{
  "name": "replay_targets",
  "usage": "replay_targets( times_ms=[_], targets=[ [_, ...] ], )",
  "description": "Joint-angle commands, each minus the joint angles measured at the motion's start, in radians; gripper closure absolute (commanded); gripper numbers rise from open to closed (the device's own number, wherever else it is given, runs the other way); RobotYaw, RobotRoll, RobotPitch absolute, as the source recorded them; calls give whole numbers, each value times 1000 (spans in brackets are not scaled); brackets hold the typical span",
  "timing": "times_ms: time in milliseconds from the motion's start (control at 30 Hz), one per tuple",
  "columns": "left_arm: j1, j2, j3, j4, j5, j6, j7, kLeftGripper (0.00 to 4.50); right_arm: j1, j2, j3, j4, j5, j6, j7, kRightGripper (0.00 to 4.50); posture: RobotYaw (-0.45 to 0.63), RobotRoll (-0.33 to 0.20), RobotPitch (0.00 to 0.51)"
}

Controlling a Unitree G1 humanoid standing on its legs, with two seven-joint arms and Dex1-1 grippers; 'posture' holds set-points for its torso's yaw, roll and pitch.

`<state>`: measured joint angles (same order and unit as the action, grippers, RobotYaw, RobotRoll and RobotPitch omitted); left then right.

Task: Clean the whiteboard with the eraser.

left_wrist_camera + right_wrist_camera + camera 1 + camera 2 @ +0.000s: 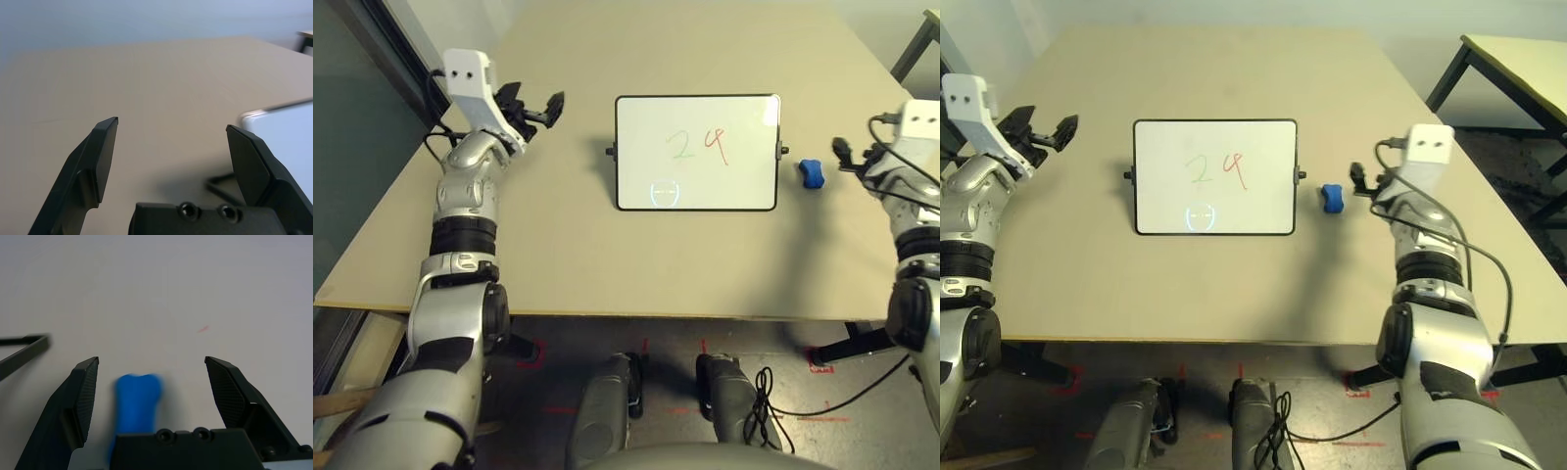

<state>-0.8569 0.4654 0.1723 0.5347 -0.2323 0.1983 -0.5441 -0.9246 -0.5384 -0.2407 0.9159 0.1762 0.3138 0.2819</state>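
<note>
Desk [724,255]: a broad tan surface that carries the task's things, with bare floor showing below its near edge.
Whiteboard [697,152]: stands on a black stand near the middle of the desk, long sides running left to right, thin black frame, rounded corners, a small black knob on each short side.
Marks on the board: a green "2" and a red "9" side by side near the centre, and below them a small round reflection of light, not a drawn mark, close to the near edge.
Eraser [811,173]: a small bright blue waisted block resting on the desk just beside the board's right short side, apart from the frame, near the right knob.
Left end effector [536,106]: held above the desk off the board's far left corner, well apart from the frame; its two black fingers [100,156] stand wide apart with nothing between them. In the left wrist view the board's corner sits past the finger on the board's side.
Right end effector [151,382]: close to the eraser on its right side; the jaws are spread wide and grip nothing. In the right wrist view the blue block [136,404] lies between the two fingers, nearer one of them, touching neither.
Cables [773,406]: black leads lie on the floor below the desk edge.
</note>
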Motion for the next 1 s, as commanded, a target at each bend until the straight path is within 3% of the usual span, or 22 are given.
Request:
replay_targets(
  times_ms=[33, 300, 733, 833, 1000],
  targets=[
    [47, -28, -23, -66, -17, 59, -15, 0, 35, 13, 19, -63, -16, 69, -23, 13, 20, 0, 140],
    [97, -93, -62, -175, -29, 133, -27, 0, 83, 29, 27, -151, -31, 153, -68, 13, 20, 0, 155],
    [119, -115, -103, -236, -30, 180, -55, 0, 108, 49, 24, -208, -31, 244, -105, 13, 8, 0, 157],
    [114, -121, -106, -235, -30, 180, -53, 0, 102, 49, 23, -206, -32, 269, -111, 564, 9, 0, 155],
    [109, -118, -107, -233, -32, 180, -54, 0, 96, 54, 20, -209, -32, 324, -133, 2250, 11, 0, 152]
  ],
)
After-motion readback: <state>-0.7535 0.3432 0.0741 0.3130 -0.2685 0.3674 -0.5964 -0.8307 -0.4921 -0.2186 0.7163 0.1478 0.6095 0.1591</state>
